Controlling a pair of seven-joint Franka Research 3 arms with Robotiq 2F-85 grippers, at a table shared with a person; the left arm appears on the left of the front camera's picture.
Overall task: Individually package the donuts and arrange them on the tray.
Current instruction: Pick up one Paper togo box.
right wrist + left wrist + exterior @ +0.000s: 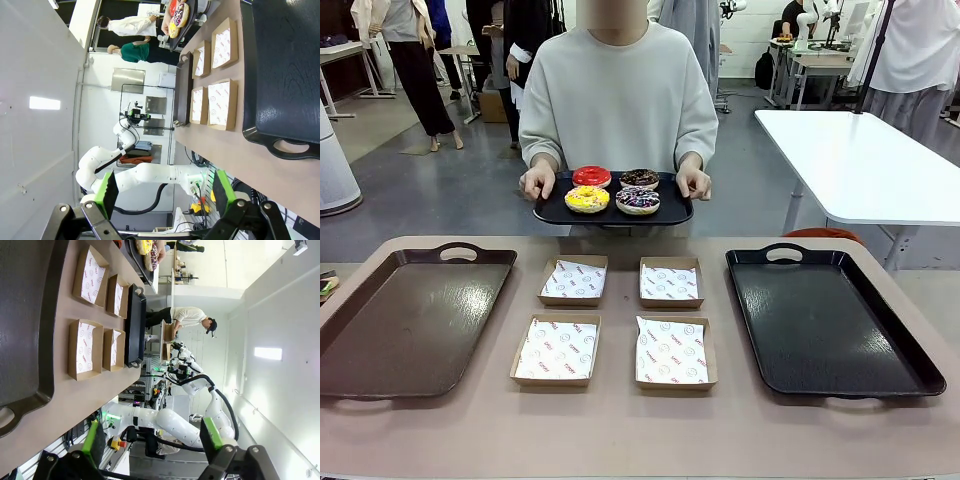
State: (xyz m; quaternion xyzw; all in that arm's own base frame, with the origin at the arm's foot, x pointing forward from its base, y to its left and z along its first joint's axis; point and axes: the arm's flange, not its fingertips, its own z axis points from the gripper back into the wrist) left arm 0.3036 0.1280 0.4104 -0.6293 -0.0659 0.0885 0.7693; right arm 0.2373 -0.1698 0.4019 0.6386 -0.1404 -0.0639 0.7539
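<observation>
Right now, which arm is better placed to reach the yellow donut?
Left, probably: the yellow donut lies on the left half of the person's tray. The left claw and right claw are both open.

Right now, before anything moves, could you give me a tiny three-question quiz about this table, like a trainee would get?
1. How many paper-lined boxes stand on the table?
2. Who holds the small tray carrying the donuts? A: a robot arm. B: the person. C: nobody, it rests on the table.
3. True or false: one donut already lies in a box.
Key: 1 four; 2 B; 3 false.
</observation>
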